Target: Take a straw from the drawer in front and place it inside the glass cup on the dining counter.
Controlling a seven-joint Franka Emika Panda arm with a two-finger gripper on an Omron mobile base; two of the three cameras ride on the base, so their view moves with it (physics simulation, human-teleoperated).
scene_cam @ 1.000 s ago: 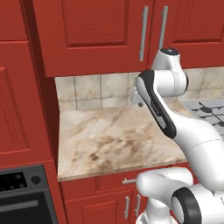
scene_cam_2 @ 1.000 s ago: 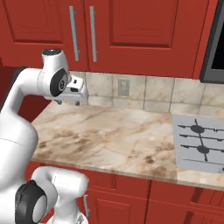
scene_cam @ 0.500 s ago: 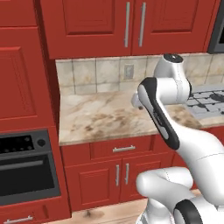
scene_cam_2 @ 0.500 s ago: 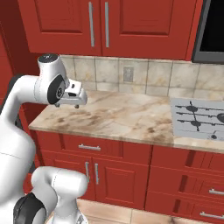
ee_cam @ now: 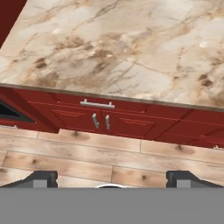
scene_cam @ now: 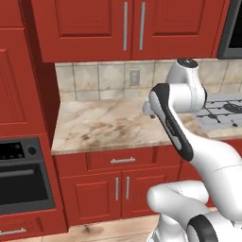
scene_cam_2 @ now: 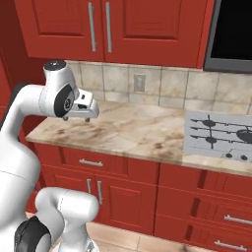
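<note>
The drawer (scene_cam: 123, 161) (scene_cam_2: 91, 162) (ee_cam: 97, 106) is a wide shallow red front with a short silver bar handle, just under the marbled worktop (scene_cam: 108, 125), and it is shut. My gripper (scene_cam_2: 80, 118) (ee_cam: 112, 178) hangs over the floor in front of the worktop, pointing down, higher than the drawer and apart from it. Its two dark fingertips (ee_cam: 41, 177) stand wide apart with nothing between them, so it is open. The straw is hidden. The glass cup and the dining counter are out of view.
A gas hob (scene_cam_2: 216, 135) (scene_cam: 222, 113) lies on the worktop to the right. A black oven (scene_cam: 19, 182) sits low on the left. Two cabinet doors (scene_cam: 122, 188) stand below the drawer, wide drawers (scene_cam_2: 216, 216) right of them. Upper cabinets (scene_cam: 132, 28) hang overhead; wooden floor (ee_cam: 87, 155) lies below.
The whole picture has shifted: the base has backed away from the worktop, bringing the drawer front, lower doors and floor into view. The arm keeps the same pose.
</note>
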